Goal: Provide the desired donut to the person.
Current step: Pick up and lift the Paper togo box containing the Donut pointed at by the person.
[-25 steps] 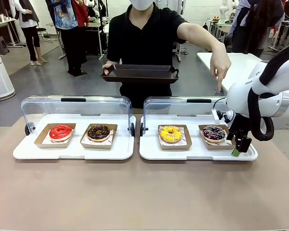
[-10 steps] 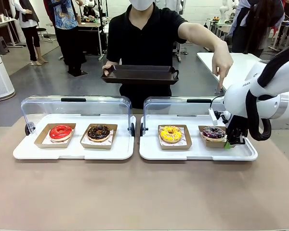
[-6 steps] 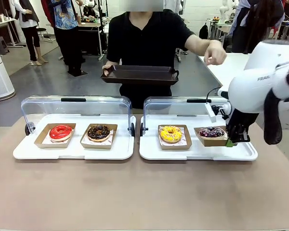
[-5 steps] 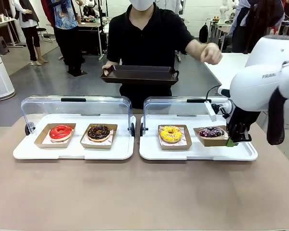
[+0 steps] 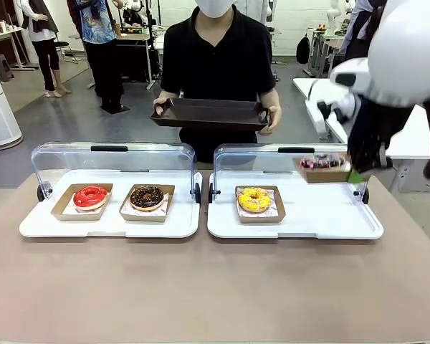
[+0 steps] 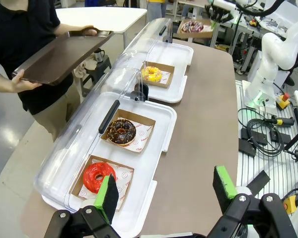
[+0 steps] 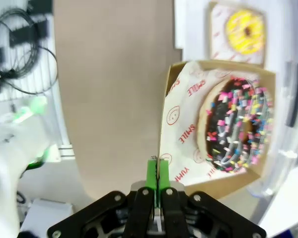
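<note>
The brown counter [image 5: 215, 287] carries two white display trays side by side. The right one [image 5: 322, 223] serves as landmark, and the left one [image 5: 107, 226] sits just beside its left edge. Each has a clear lid standing raised along the far side, two in all: one [image 5: 72, 159] on the left tray, one [image 5: 258, 161] on the landmark tray. The person [image 5: 215, 57] stands beyond the landmark tray, holding one dark serving tray [image 5: 209, 113] level in both hands, above and behind that lid.

There are four donuts, each in its own cardboard boat. The yellow donut [image 5: 254, 198] lies in the landmark tray's left half. The chocolate donut [image 5: 147, 196] and the red donut [image 5: 90, 196] lie on the left tray. The sprinkled donut [image 5: 322, 163] hangs in the air over the landmark tray's far right corner, at about the lid's top edge and well apart from the dark tray.

The right gripper [image 7: 158, 171] has its fingers pinched narrow on the wall of that donut's boat [image 7: 223, 184]. The left gripper [image 6: 166, 191] hovers high off the left tray's outer end, fingers wide and holding nothing.

The landmark tray's right half is bare, and a broad strip of counter lies open on its near side.
</note>
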